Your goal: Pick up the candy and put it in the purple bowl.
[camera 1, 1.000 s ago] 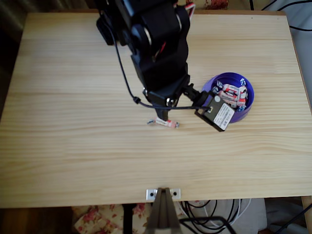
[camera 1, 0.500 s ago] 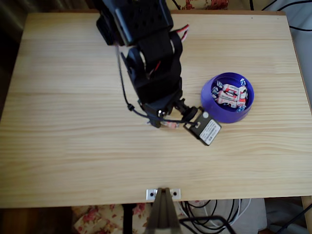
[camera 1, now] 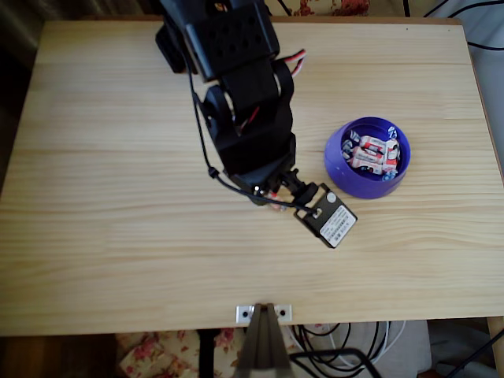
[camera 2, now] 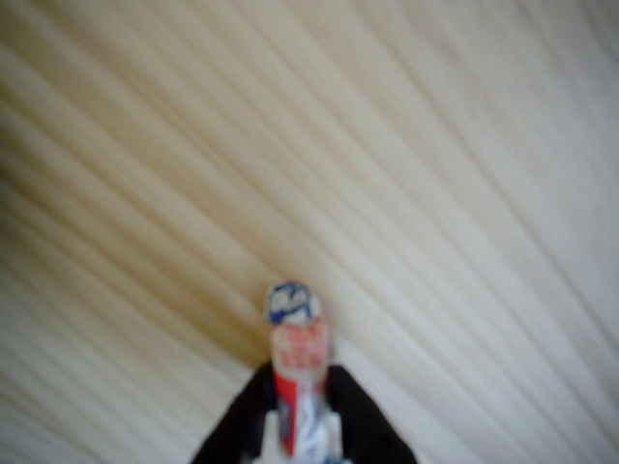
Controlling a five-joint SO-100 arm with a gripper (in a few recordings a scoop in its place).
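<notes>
Several wrapped sweets (camera 1: 373, 153), white and red with bluish ends, already lie inside the purple bowl (camera 1: 340, 161), which you can see sitting on the right half of the wooden table (camera 1: 110, 236) in the overhead view; they cover much of its violet floor, and their exact count is hard to tell at this size. Your black arm (camera 1: 244, 102) reaches down from the top edge of that view and ends left of the bowl, with the camera module and its white label jutting out toward the lower right, near the bowl but apart from it. In the wrist view you have the candy (camera 2: 298, 372) pinched between the two dark fingers (camera 2: 360, 425) of the gripper (camera 2: 298, 430): the fingers stand narrow, closed against the wrapper's sides, and the red-and-white body sticks out ahead of them with its blue-and-white twisted end foremost. Behind it the table's pale wood grain is streaked and blurred. In the overhead view the gripper (camera 1: 272, 198) sits tucked under the arm, so you see little of the candy there.
</notes>
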